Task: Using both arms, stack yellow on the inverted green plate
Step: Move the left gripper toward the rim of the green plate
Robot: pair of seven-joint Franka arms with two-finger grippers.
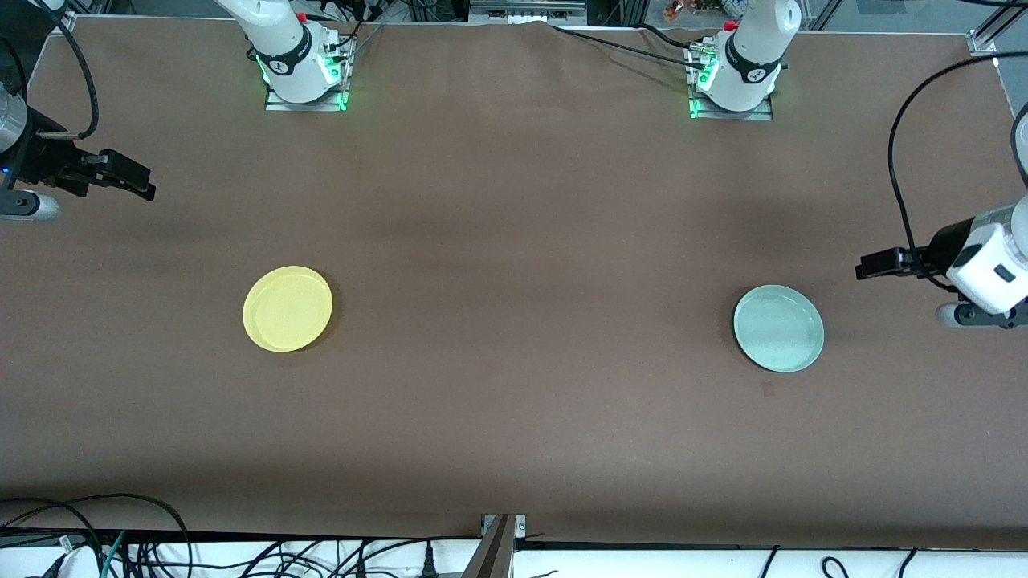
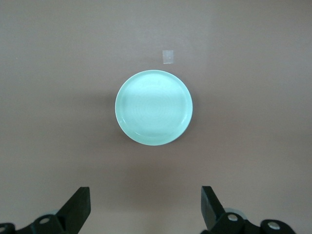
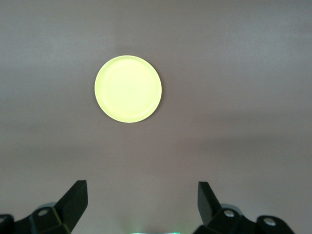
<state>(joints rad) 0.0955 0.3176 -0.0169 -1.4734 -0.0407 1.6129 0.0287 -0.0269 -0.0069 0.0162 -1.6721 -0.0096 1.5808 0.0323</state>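
Fingers [image 2: 80, 207] spread wide well above the table

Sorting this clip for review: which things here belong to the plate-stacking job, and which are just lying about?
Part of the job:
- yellow plate, rim up, toward the right arm's end
- green plate, rim up, not yet inverted
- left hand, open, above the table
- right hand, open, above the table

Lying about:
- small tape piece beside the green plate
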